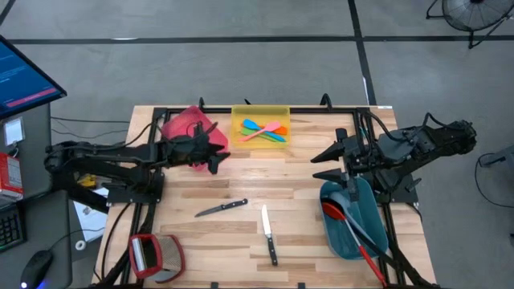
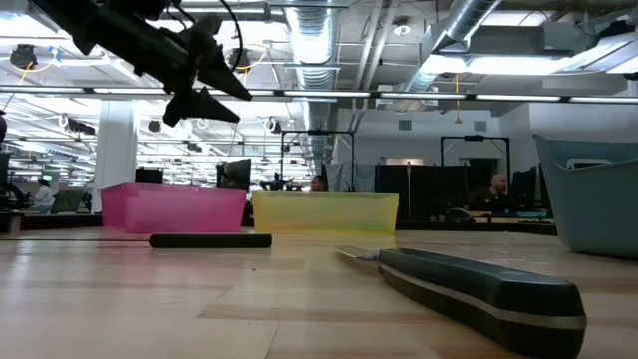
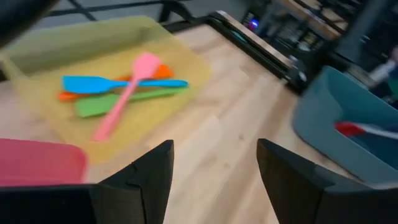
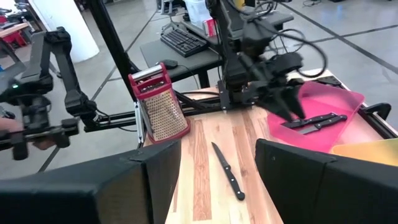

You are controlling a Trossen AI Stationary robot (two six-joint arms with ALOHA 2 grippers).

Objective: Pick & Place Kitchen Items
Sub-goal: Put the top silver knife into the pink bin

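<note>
Left gripper (image 1: 215, 158) hangs just past the near right corner of the pink bin (image 1: 186, 124), jaws half open and holding nothing; from table height it rides well above the wood. Inside that pink bin lie two black-handled knives (image 4: 314, 121), behind the jaws rather than between them. To the right, the yellow bin (image 1: 260, 112) holds the small spatulas (image 3: 121, 93): blue, pink, orange and green, crossed in a heap. Two more knives rest on the bare table (image 1: 185, 205): one knife (image 1: 222, 209) angled toward the middle, another knife (image 1: 269, 235) pointing near-to-far just right of it, both well clear of either gripper. Right gripper (image 1: 328, 163) sits at the far left edge of the teal bin (image 1: 341, 241), jaws parted and empty, with a red spoon (image 1: 341, 221) and grey utensils lying in the bin beside it. A grater (image 1: 148, 254) stands at the near left corner.
</note>
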